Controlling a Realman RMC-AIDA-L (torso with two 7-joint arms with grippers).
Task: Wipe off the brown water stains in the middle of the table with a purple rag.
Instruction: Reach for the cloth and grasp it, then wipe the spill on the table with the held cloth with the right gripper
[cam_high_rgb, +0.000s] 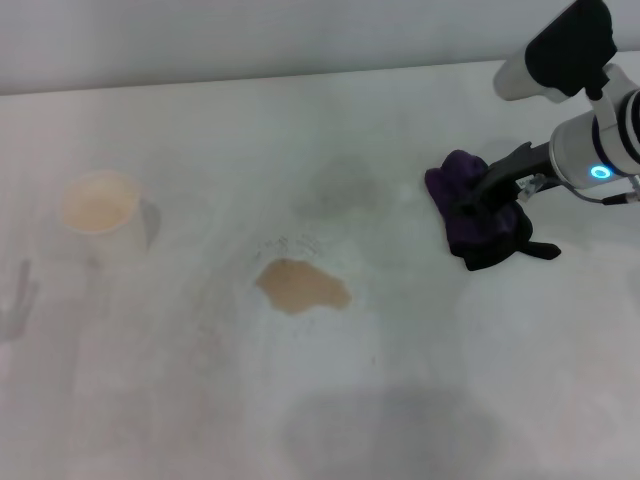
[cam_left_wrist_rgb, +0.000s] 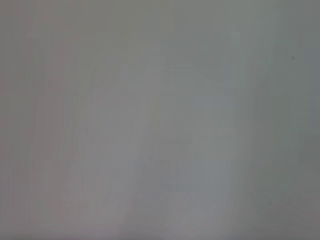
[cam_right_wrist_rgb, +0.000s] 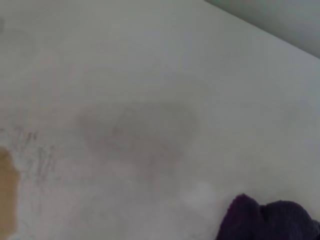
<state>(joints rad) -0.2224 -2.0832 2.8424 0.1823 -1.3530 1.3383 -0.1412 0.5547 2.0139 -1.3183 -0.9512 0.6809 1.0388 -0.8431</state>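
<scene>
- Right of the brown water stains (cam_high_rgb: 303, 285), well apart from them, sits the purple rag (cam_high_rgb: 478, 210), bunched up on the table (cam_high_rgb: 200, 400) with its black edging and short black tail on the side away from the stains.
- Stains themselves: one flat tan patch, irregular oval, with some faint grey speckles just behind it.
- Hard-to-see stuff: the right wrist view only catches a corner of the rag (cam_right_wrist_rgb: 270, 220) at the frame edge and a thin sliver of the stains (cam_right_wrist_rgb: 7, 192) at the opposite edge, both cut off. Between them there's a dull greyish smudge on the white top.
- Left wrist view is just a flat grey blur, can't make out anything in it at all. Left arm isn't in the head view either.
- Right gripper (cam_high_rgb: 478, 202): comes in from the rag's right side, dark fingers pressed down into the top of the rag. They're about half open and still closing, buried in the folds and dark against dark cloth, so I honestly can't tell whether they've actually pinched the cloth.
- Far left of the stains, well apart, a cream paper cup (cam_high_rgb: 100, 203) stands upright, with what looks like tan liquid inside.
</scene>
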